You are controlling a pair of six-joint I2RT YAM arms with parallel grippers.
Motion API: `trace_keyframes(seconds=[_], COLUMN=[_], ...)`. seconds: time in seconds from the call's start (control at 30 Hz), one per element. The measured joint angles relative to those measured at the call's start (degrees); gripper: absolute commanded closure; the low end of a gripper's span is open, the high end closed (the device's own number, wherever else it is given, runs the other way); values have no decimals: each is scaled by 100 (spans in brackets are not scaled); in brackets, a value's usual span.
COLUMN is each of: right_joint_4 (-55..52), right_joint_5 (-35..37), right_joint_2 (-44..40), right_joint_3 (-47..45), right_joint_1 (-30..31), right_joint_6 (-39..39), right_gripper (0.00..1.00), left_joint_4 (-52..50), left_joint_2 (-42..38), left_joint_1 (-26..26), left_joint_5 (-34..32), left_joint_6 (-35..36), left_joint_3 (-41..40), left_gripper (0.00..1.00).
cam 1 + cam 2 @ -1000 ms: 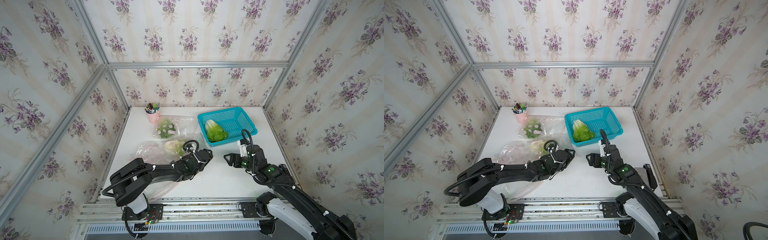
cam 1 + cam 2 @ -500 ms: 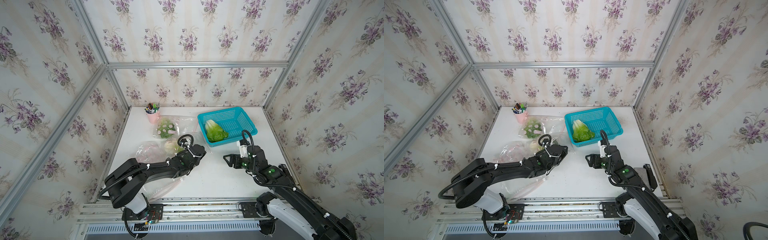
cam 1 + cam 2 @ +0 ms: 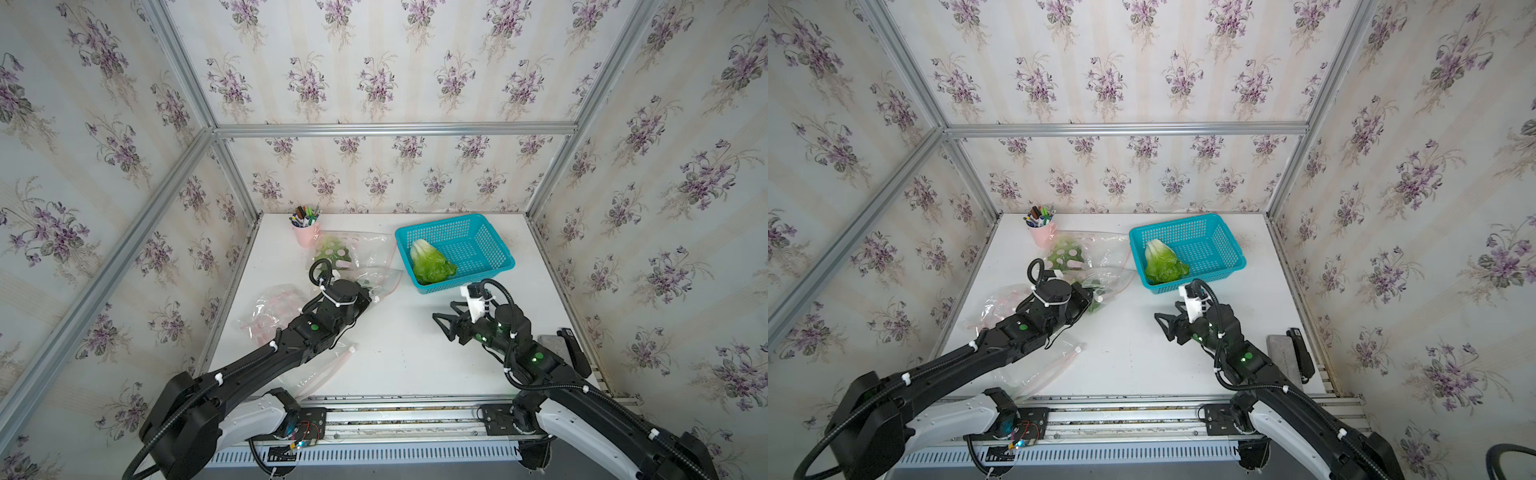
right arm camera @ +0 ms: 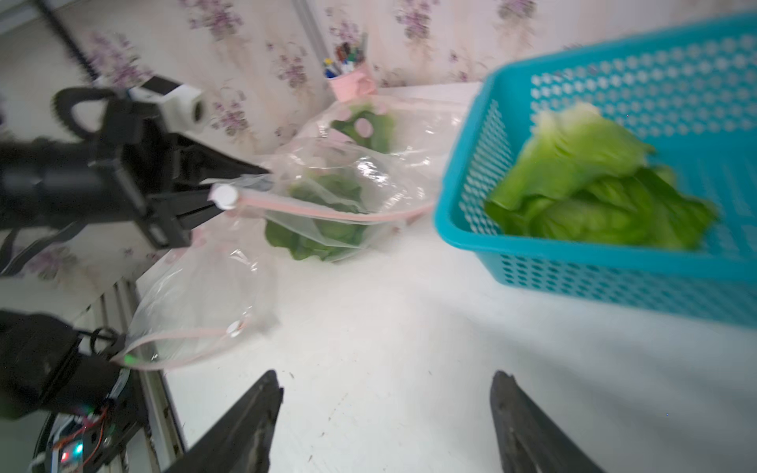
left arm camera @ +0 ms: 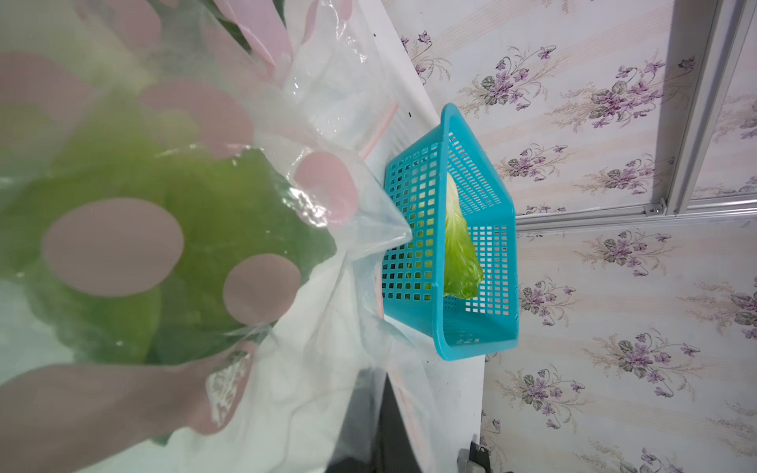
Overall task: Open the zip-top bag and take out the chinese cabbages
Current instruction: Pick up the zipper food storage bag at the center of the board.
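Left gripper: jaws together, clamped on the zip edge of the zip-top bag, just beside the white slider.
Right gripper: jaws apart, empty, over bare desk at 4 o'clock from centre, well apart from the bag.
Bagged cabbage: inside the clamped bag, 9 o'clock from desk centre.
Basket cabbage: lying in the blue basket at 1 o'clock.
Second bag: at 10 o'clock beside the pink cup, green leaves inside.
Seal: cannot tell whether the mouth is open.
Risk 1: thin film may slip from the pinch under pull.
Risk 2: with one edge held only, the whole bag may drag along instead of parting.
Risk 3: the bag may snag its neighbour or the basket.
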Motion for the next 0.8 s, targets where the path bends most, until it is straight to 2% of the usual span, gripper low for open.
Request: trace_keyframes(seconds=[0.13, 0.27, 0.43, 0.6, 0.8], right_joint_4=[981, 2249, 3322, 3842, 4054], right_joint_5=[374, 413, 361, 210, 111], right_joint_2=[887, 1779, 2872, 3707, 4319], right_joint_3=[173, 81, 533, 986, 1303], right_joint_1=[793, 1001, 1261, 1290, 1456], right_joint_6=[-1117, -1862, -2688, -3316, -3746], right_gripper=[19, 22, 25, 28, 37], left_joint_4=[-566, -872, -1008, -1091, -1172], left_joint_2=[-400, -564, -595, -728, -756], left_joint_1=[225, 372, 560, 734, 872], left_joint_5=[203, 452, 813, 1080, 1303], left_joint_6=[330, 461, 538, 638, 708], left_joint_3=[131, 133, 133, 129, 142], left_gripper=[100, 100, 100, 100, 100])
